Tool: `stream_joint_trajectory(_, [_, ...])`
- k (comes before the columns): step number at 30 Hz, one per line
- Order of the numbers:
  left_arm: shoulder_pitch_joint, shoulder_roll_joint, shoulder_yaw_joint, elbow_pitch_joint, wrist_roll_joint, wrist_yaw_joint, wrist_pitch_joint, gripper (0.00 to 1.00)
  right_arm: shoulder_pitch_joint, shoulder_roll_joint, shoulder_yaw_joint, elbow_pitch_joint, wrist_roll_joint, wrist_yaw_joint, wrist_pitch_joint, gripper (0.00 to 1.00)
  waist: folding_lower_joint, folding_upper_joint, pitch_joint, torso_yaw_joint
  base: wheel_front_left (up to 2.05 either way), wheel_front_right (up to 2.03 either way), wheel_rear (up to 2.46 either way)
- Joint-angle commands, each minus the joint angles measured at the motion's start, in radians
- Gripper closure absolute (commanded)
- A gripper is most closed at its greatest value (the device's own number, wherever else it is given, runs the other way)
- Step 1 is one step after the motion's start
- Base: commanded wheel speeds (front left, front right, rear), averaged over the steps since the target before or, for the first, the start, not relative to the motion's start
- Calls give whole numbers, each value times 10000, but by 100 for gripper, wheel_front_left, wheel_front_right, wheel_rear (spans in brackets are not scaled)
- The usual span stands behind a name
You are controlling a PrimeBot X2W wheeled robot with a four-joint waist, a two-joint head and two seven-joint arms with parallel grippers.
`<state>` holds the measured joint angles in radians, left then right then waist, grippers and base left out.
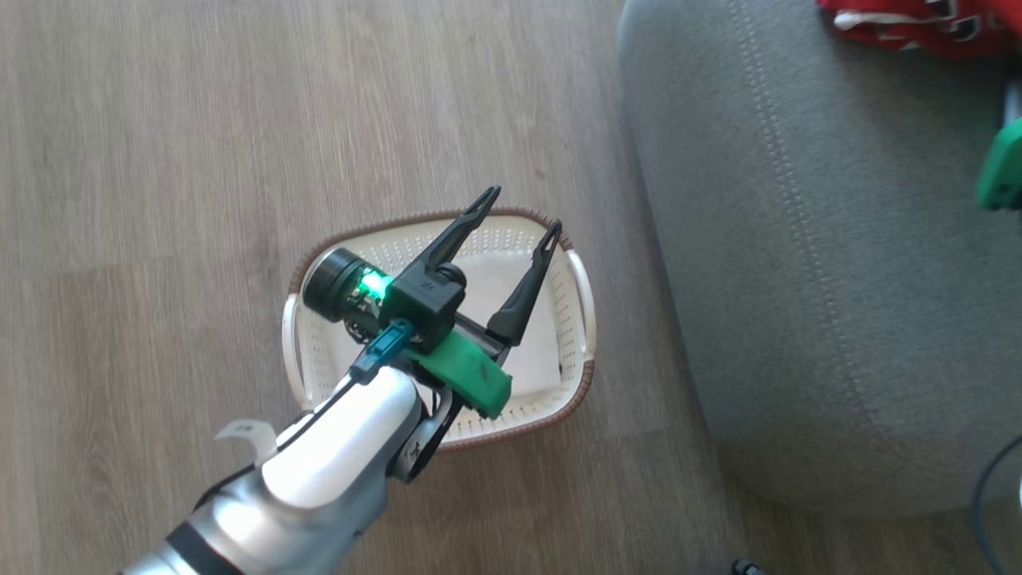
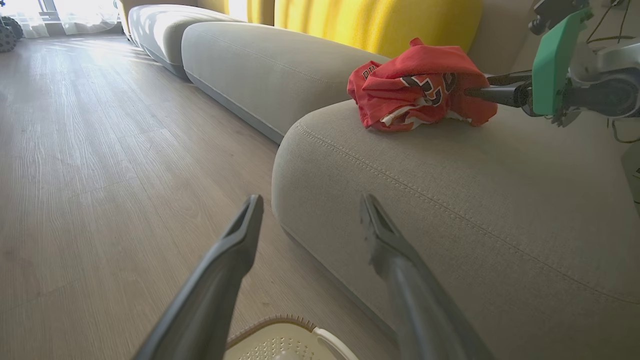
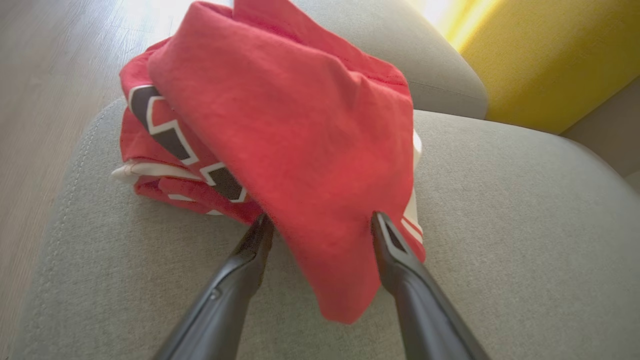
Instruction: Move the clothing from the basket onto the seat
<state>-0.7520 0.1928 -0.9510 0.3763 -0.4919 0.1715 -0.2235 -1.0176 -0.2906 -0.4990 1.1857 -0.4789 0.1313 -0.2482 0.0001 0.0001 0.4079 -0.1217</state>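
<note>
The clothing [image 1: 918, 24], a crumpled red jersey with black-and-white lettering, lies on the grey seat [image 1: 838, 279] near its edge. My right gripper [image 3: 322, 219] is open, its two fingers spread to either side of a loose fold of the clothing [image 3: 280, 115] that rests on the seat [image 3: 500, 225]. The left wrist view shows the clothing [image 2: 415, 85] with the right gripper's fingers [image 2: 495, 92] at its side. My left gripper [image 1: 524, 209] is open and hangs over the cream basket [image 1: 311, 351], whose bare bottom shows.
The basket stands on the wooden floor [image 1: 200, 160], just left of the seat's rounded front. Yellow back cushions [image 2: 375, 25] rise behind the seat [image 2: 450, 200], and another sofa section [image 2: 260, 70] runs on beyond it. A dark cable [image 1: 990, 479] hangs at the lower right.
</note>
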Motion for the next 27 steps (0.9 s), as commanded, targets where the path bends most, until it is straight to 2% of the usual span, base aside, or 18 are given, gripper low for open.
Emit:
stream_joint_trajectory(1, [69,179,406,-230,-103,88,-134,0,120,55,295,-193,161,-6,-123,0,-1,-1,-242,-115,0,0,0])
stream_joint_trajectory(11, [1141,238,1085,-149,-776,356,-324,0,1218,324,2170,-1259,1970,-6,-133,0,-1,-1,-1481,-18,0,0,0])
stream_joint_trajectory(20, [2405,538,2240,-373,-1203,859,-377,0,2229,525,3893,-2302,3710,-6,-134,0,-1,-1,-2560,559,0,0,0])
stream_joint_trajectory(27, [3373,882,3158,-746,-1229,1114,-380,0,2964,712,4724,-3210,4599,-6,-135,0,-1,-1,-3125,960,0,0,0])
